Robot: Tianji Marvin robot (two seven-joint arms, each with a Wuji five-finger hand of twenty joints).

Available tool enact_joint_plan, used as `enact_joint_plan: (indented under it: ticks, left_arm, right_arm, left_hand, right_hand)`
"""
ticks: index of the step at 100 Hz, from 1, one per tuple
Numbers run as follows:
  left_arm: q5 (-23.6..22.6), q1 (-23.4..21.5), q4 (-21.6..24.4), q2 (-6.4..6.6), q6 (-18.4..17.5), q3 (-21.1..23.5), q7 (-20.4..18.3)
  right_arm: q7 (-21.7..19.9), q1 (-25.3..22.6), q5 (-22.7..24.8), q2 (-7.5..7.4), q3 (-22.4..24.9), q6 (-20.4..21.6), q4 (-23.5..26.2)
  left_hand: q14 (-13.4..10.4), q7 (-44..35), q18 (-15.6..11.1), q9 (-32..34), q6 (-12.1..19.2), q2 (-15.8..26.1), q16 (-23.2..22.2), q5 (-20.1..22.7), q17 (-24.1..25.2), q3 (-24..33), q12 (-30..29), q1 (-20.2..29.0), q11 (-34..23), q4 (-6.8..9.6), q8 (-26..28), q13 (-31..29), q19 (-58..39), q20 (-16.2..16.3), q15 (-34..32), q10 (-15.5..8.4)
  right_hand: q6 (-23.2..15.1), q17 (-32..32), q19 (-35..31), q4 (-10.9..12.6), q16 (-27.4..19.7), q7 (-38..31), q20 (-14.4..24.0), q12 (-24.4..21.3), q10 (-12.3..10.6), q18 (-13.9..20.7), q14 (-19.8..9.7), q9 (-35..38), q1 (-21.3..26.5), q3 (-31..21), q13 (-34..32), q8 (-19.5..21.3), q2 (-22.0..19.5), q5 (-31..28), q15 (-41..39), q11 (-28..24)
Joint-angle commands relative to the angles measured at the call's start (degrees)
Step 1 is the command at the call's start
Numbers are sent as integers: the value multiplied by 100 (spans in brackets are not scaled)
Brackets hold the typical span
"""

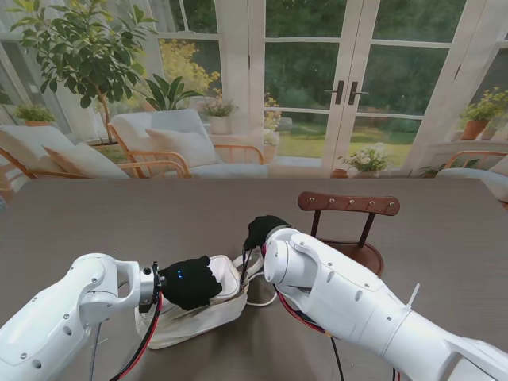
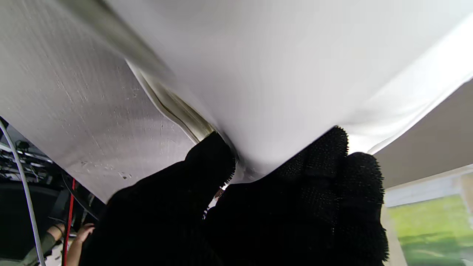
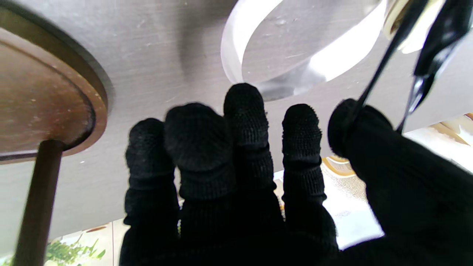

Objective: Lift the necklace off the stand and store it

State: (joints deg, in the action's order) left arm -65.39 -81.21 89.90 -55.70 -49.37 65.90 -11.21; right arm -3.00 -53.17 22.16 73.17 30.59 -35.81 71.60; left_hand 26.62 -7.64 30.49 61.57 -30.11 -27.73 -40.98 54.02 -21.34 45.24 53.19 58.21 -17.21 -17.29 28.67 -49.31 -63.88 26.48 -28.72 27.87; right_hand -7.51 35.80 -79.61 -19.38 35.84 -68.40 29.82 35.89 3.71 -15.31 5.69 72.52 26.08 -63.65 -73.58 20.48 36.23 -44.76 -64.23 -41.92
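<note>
Daylight scene, lit from the glass doors (image 1: 317, 79) beyond the table's far edge; stand view evenly exposed, sharp, no clipping outdoors. Table (image 1: 119, 226) top is matte with a soft sheen, shadows faint and diffuse, darkest just under the white bag (image 1: 198, 309) and the stand base (image 1: 357, 252). Left wrist view: bag fabric (image 2: 281, 66) blown out near white, motion-smeared along its edge, close range so mostly defocused; black glove (image 2: 288, 214) reads as near-solid black, knit visible only at the rims. Right wrist view: glare on the white strap loop (image 3: 236, 48), fingertips (image 3: 244, 111) soft, stand base blurred at the frame edge, bright backlight behind the fingers.
</note>
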Motion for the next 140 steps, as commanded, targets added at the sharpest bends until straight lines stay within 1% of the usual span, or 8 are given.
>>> enact_joint_plan:
  ticks: [1,6,11,31,64,90,118,140]
  left_arm:
    - [-209,-369,-205,103,-51,67,-184]
    - [-375,-468,-98,88,-100,239,-9]
    - [-512,-577,36,78,-124,414,98]
    - [-1081,-1158,529,29,80,1150,875]
    - [-1057,-2835,1709,-238,2158,2190,1229]
    - [-1237,-3698,2351,-427,4610,2040,1191]
    - [-1548,-3843,2741,-553,7089,1443,33]
    - [-1409,-3438,2545,-547,7971,1075,-801]
  right_arm:
    - [-97,-82,11,-104,51,92,94]
    - [-127,-137,19,-137,71,148,126]
    - [-148,-190,22,-164,93,197,154]
    - [-198,-315,3,-221,142,340,173]
    - [-234,-374,-2,-253,159,417,187]
    - [-226,-390,-4,-246,133,420,224]
    - [-227,-403,16,-251,122,432,260]
    - [-208,-433,10,-255,155,430,270]
  left_hand:
    - [-1205,-1367,-1449,40,3127,-627,1006,151,708,892,-205,-64,427,524,-658,580,860,253,547,-2067]
    - [-1167,-784,-1428,-271,3049,-692,1074,-312,800,875,-485,-952,401,510,-937,712,995,277,590,-2010]
    - [-1121,-428,-1409,-615,2943,-489,1097,-722,874,864,-1680,-1912,195,907,-1177,838,1110,335,639,-1919]
    - [-966,155,-1308,-1121,2528,8,1066,-1785,1007,-563,-2117,-3626,312,832,-1670,1110,1307,426,698,-1718]
    - [-530,-723,-739,-1263,2091,1405,467,-1341,842,-2354,-1157,-3044,-298,1251,-428,1043,933,1288,1,-1507]
    - [-107,-3965,-311,-354,1776,1861,52,-894,-436,-3057,-25,-2731,-1419,1439,1770,-148,-933,1703,-1366,-1403]
    - [74,-3667,135,532,1357,2767,417,-258,-1683,-4618,-308,-3053,-1233,1611,1207,-1345,-1735,1063,-1635,-1055]
    - [209,-2517,389,1077,1022,2929,590,566,-2186,-4661,-657,-3398,-1007,1572,723,-1843,-1879,762,-1549,-894]
  right_hand:
    - [-64,1485,-347,151,-11,-54,-14,102,-137,101,-248,240,233,19,-177,29,-780,123,-25,11]
    - [-65,1485,-347,151,-11,-58,-14,102,-133,101,-232,233,232,21,-174,34,-781,123,-24,13]
    - [-67,1485,-347,152,-14,-63,-14,103,-134,101,-244,233,231,23,-174,40,-785,128,-18,13]
    - [-56,1485,-347,155,-17,-72,-13,103,-129,101,-245,223,235,26,-176,51,-791,140,-13,16]
    - [-61,1482,-344,159,-18,-76,-13,105,-131,110,-242,207,236,31,-175,52,-794,139,-11,17]
    - [-56,1477,-341,160,-24,-77,-13,106,-134,116,-239,203,231,33,-177,52,-792,139,0,10]
    - [-73,1474,-340,163,-21,-75,-13,106,-138,117,-244,205,228,28,-176,52,-792,143,-5,4]
    - [-69,1468,-336,163,-20,-76,-14,105,-133,124,-229,203,228,24,-175,51,-787,137,-7,1]
